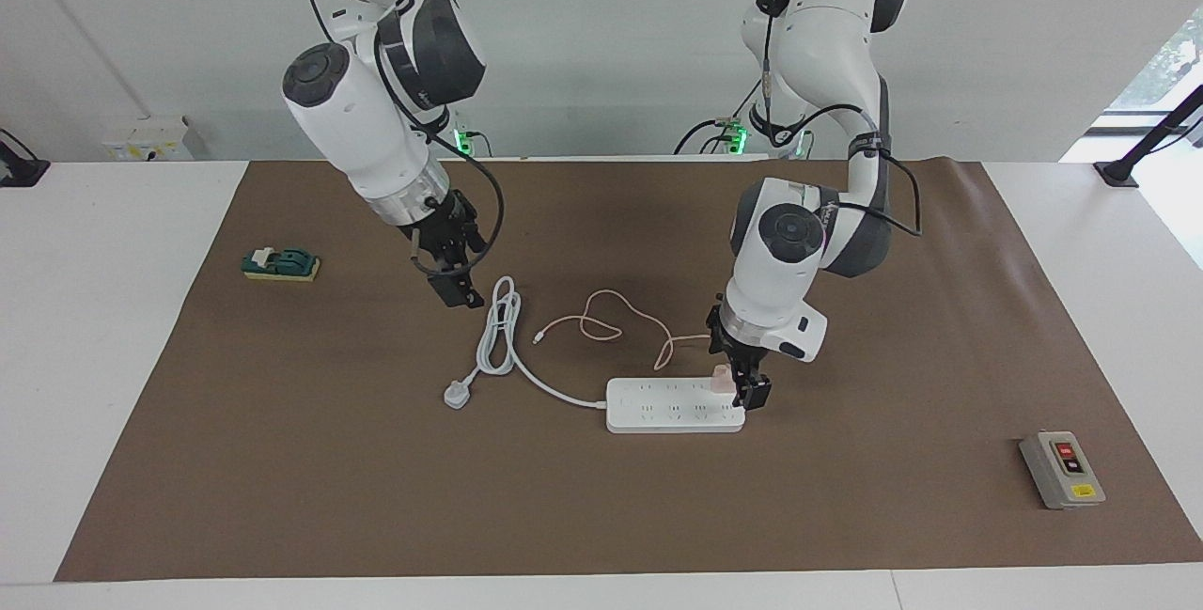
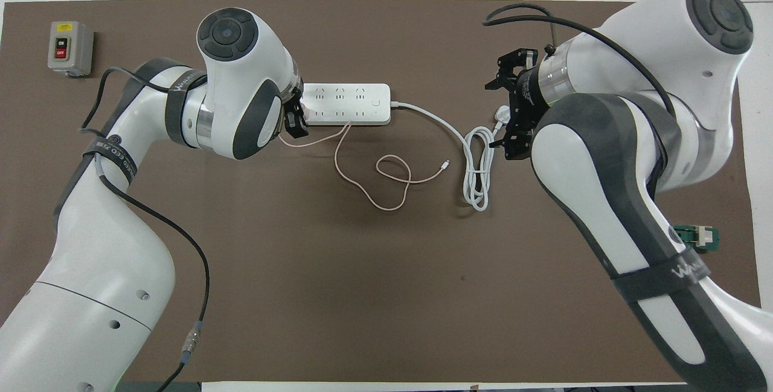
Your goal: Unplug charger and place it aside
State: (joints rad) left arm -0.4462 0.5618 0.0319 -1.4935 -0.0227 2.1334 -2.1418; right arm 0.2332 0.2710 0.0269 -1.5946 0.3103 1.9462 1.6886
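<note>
The pale pink charger [image 1: 721, 378] sits plugged into the white power strip [image 1: 658, 405] at the strip's end toward the left arm. Its thin pink cable [image 1: 601, 319] loops over the mat on the robots' side of the strip; it also shows in the overhead view [image 2: 386, 182]. My left gripper [image 1: 747, 392] is down at the strip's end, right against the charger. In the overhead view the left arm hides the charger, and the gripper [image 2: 296, 126] shows at the strip [image 2: 350, 102]. My right gripper [image 1: 454, 289] is open and empty, up over the strip's coiled white cord [image 1: 498, 337].
The strip's grey-white plug [image 1: 458, 396] lies loose on the brown mat. A grey switch box [image 1: 1062, 469] stands near the mat's corner at the left arm's end. A green and yellow block [image 1: 280, 264] lies at the right arm's end.
</note>
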